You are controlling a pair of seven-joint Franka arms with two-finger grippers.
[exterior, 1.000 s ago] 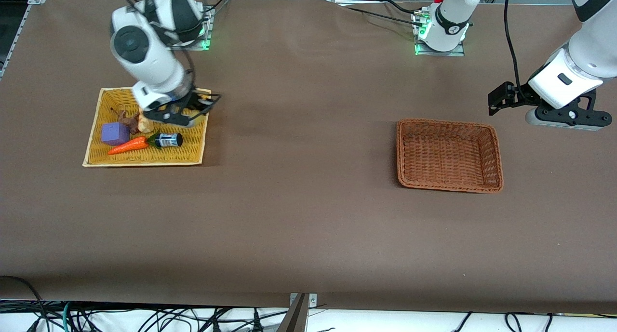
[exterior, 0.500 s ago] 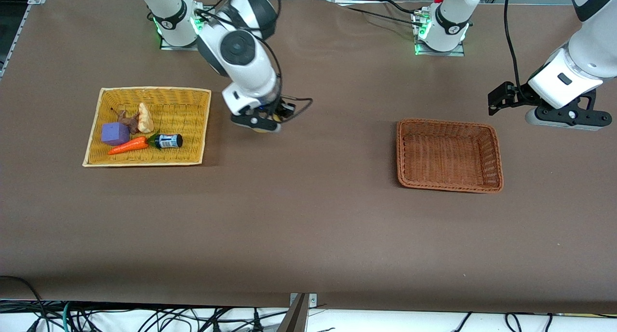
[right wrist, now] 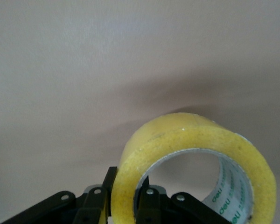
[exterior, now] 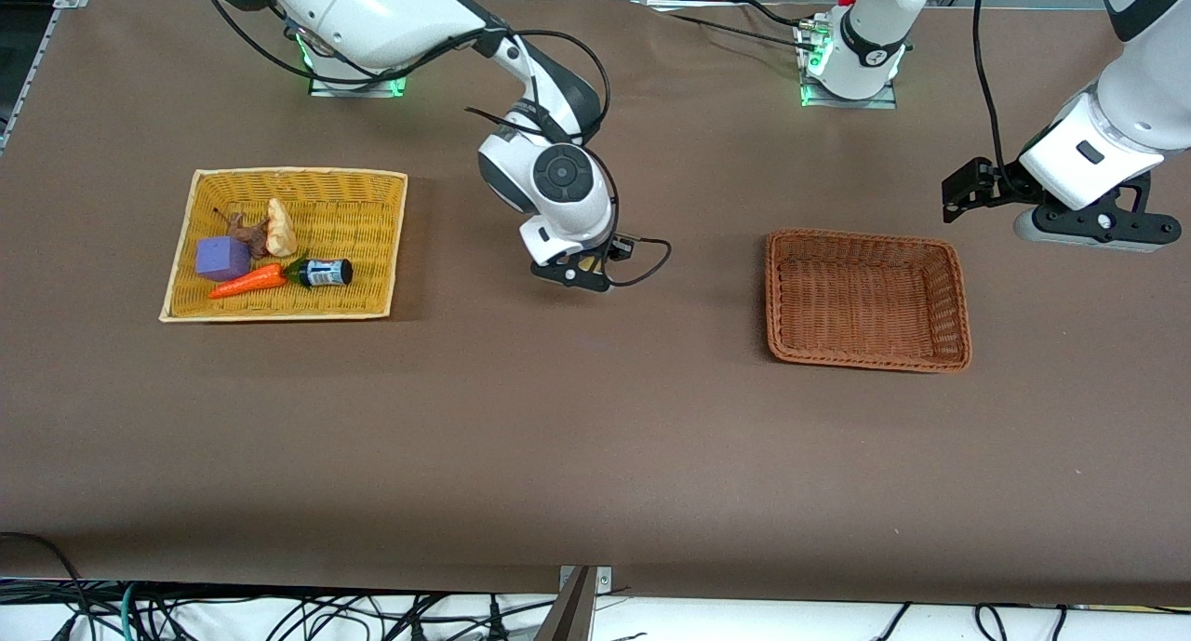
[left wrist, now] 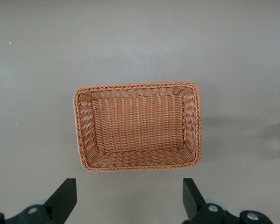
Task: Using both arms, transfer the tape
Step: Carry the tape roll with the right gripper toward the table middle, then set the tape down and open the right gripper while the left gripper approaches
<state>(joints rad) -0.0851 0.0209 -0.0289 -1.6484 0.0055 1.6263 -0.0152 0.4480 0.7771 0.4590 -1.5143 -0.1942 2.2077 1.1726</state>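
Observation:
My right gripper (exterior: 579, 274) hangs over the bare brown table between the yellow basket (exterior: 377, 250) and the brown basket (exterior: 958, 292). It is shut on the tape (right wrist: 177, 154), a yellowish ring whose wall is pinched between the two fingers (right wrist: 108, 189). In the front view only a sliver of the tape (exterior: 585, 265) shows under the wrist. My left gripper (left wrist: 129, 198) is open and empty, held up in the air past the brown basket (left wrist: 84, 140) at the left arm's end of the table, where that arm waits.
The yellow basket holds a purple block (exterior: 221, 257), an orange carrot (exterior: 247, 280), a small dark bottle (exterior: 325, 272), a pale piece (exterior: 279, 229) and a brown piece (exterior: 245, 229). The brown basket holds nothing. Cables run along the table's front edge.
My right arm has swung from over the yellow basket toward the middle of the table, carrying the tape. The left arm has not moved.

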